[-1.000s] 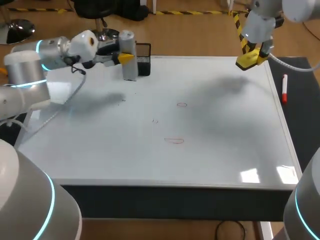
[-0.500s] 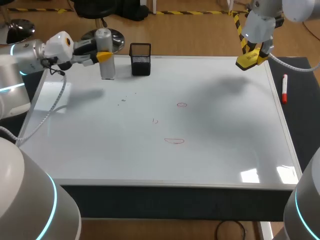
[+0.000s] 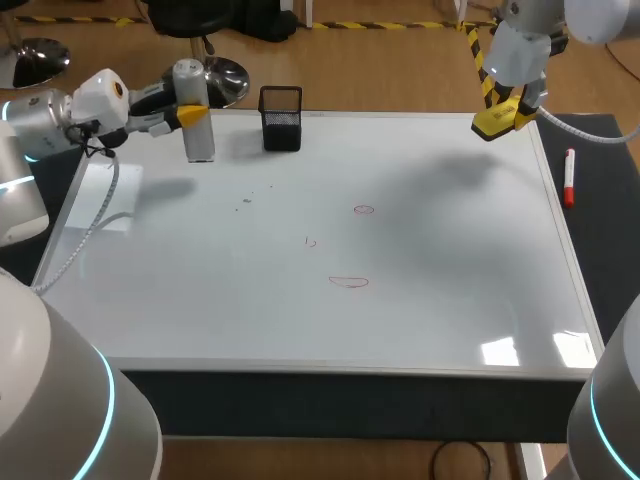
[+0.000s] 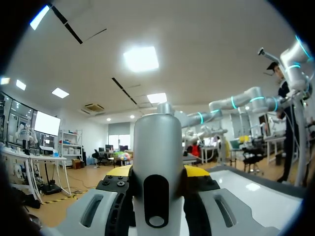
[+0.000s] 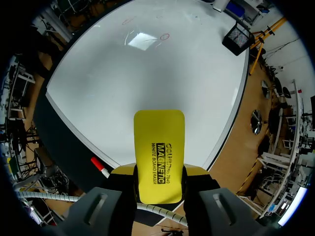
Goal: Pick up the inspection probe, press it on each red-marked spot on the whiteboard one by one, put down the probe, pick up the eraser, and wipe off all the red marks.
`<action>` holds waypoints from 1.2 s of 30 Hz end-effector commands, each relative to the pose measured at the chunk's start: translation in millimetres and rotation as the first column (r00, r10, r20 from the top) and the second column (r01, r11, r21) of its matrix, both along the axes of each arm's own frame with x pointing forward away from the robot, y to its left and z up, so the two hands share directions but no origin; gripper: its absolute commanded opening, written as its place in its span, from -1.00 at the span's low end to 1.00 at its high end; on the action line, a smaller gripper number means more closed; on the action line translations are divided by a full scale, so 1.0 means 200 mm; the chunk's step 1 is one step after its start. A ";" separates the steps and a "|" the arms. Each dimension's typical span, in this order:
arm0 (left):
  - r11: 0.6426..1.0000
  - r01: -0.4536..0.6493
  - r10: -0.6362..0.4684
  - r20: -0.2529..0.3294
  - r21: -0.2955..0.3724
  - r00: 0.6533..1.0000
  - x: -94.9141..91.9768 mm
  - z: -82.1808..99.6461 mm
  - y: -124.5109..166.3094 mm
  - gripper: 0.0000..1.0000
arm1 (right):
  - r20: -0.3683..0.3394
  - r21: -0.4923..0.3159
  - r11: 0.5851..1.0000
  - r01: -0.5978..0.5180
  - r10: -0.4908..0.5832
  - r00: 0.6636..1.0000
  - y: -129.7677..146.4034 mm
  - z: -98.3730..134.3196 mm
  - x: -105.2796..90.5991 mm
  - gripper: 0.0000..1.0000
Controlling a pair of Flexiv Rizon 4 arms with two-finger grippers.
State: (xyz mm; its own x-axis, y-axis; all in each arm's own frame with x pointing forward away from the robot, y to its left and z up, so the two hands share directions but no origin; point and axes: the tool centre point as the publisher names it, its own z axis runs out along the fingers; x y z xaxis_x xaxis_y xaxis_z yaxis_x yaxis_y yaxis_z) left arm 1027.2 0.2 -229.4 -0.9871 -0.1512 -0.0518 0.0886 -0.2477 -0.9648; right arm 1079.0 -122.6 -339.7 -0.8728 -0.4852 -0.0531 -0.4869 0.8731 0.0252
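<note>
Three red marks [image 3: 348, 282], whiteboard [image 3: 450, 260]; left end effector [image 3: 193, 113] clamps probe [image 3: 198, 146], right end effector [image 3: 507, 115] eraser [image 5: 159, 147].

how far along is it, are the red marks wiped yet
Done: both tools are picked up. In hand: the left hand is shut on the probe near the whiteboard's far left corner, and the right hand is shut on the eraser above the far right corner. Left: three red marks remain, so no wiping yet. Whether they have been pressed doesn't show.
</note>
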 end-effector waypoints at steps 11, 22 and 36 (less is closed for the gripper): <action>1.000 -0.023 0.023 -0.003 0.003 1.000 -0.02 0.01 0.00 -1.00 | -0.003 -0.004 1.000 -0.002 0.002 1.000 0.00 0.01 0.00 -1.00; 1.000 -0.023 0.023 -0.003 0.003 1.000 -0.02 0.01 0.00 -1.00 | -0.057 -0.006 0.980 -0.201 0.200 0.978 0.25 -0.02 -0.16 -1.00; 1.000 -0.023 0.023 -0.003 0.003 1.000 -0.02 0.01 0.00 -1.00 | -0.060 0.005 0.877 -0.481 0.480 0.875 0.78 -0.01 -0.44 -1.00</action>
